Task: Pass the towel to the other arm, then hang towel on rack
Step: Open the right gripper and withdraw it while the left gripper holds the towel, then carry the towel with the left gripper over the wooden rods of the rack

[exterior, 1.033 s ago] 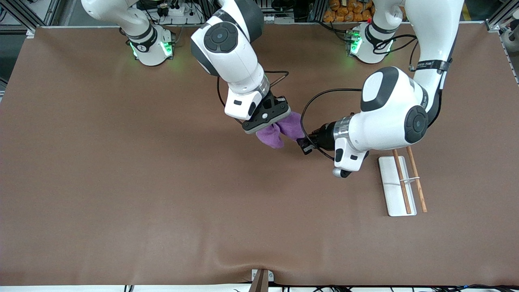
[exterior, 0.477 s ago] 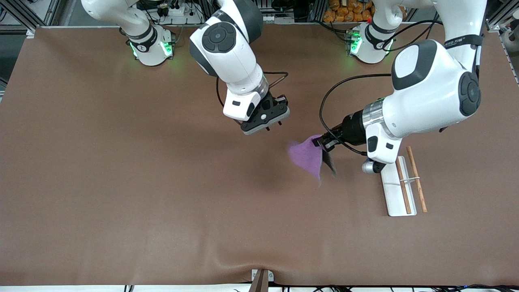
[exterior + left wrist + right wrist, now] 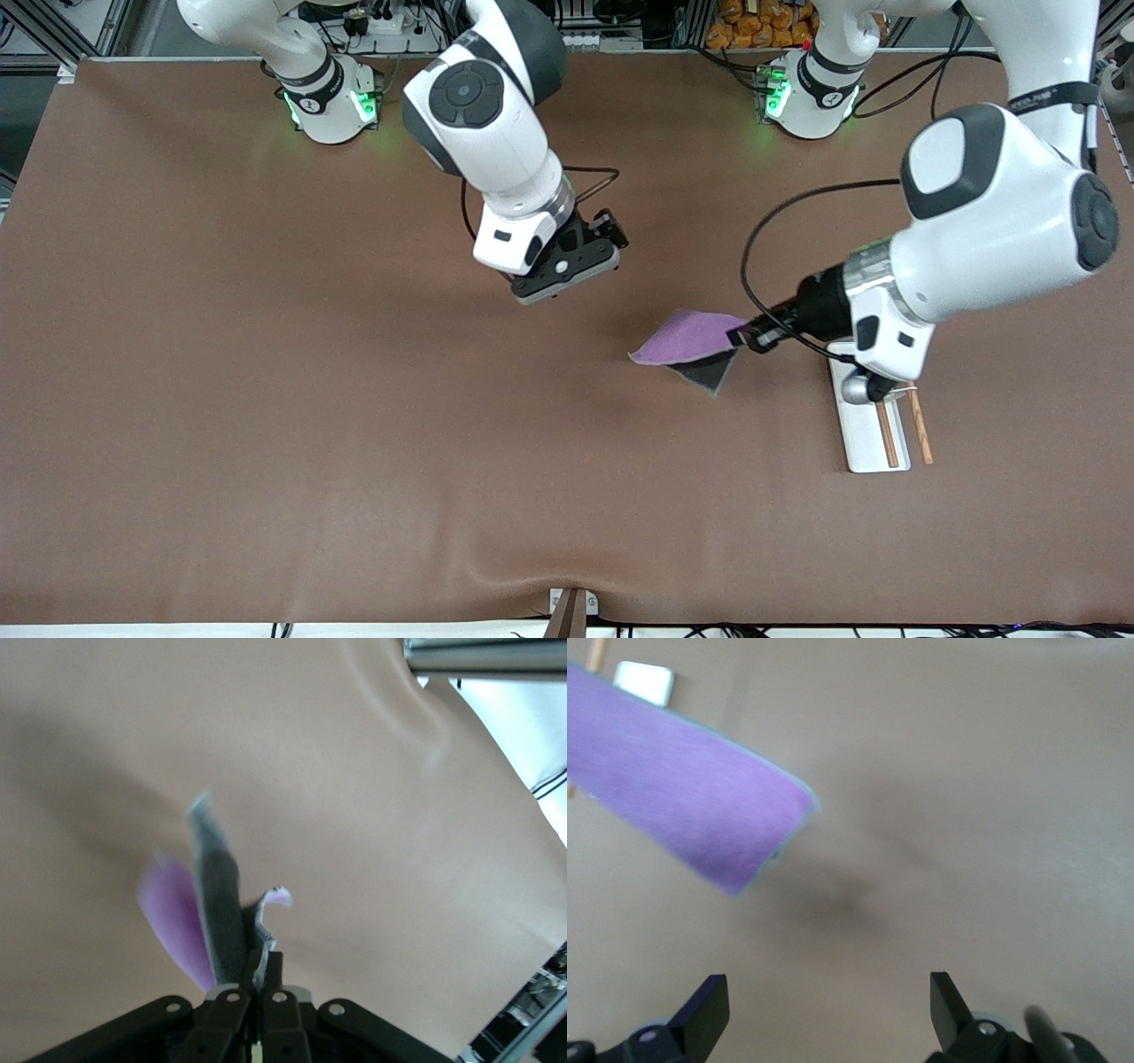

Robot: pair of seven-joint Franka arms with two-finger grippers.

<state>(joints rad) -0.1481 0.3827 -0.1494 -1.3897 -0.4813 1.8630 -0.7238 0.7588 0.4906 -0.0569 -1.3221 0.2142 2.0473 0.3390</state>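
The purple towel [image 3: 687, 339] with its grey underside hangs in the air from my left gripper [image 3: 740, 337], which is shut on one corner of it beside the rack. In the left wrist view the towel [image 3: 190, 912] trails out from the closed fingers [image 3: 263, 970]. The rack [image 3: 864, 425] is a white base plate with two wooden rods [image 3: 920, 427], partly hidden under my left arm. My right gripper [image 3: 567, 282] is open and empty above the table's middle. The right wrist view shows its spread fingers [image 3: 709, 1005] and the towel [image 3: 682, 806] farther off.
The brown table [image 3: 266, 399] stretches wide toward the right arm's end. Both arm bases [image 3: 332, 97] stand along the edge farthest from the front camera. A small clamp [image 3: 571, 611] sits at the table's nearest edge.
The right gripper let go of the towel and stayed about where it was. The left gripper took the towel and carried it toward the rack, swinging it flatter.
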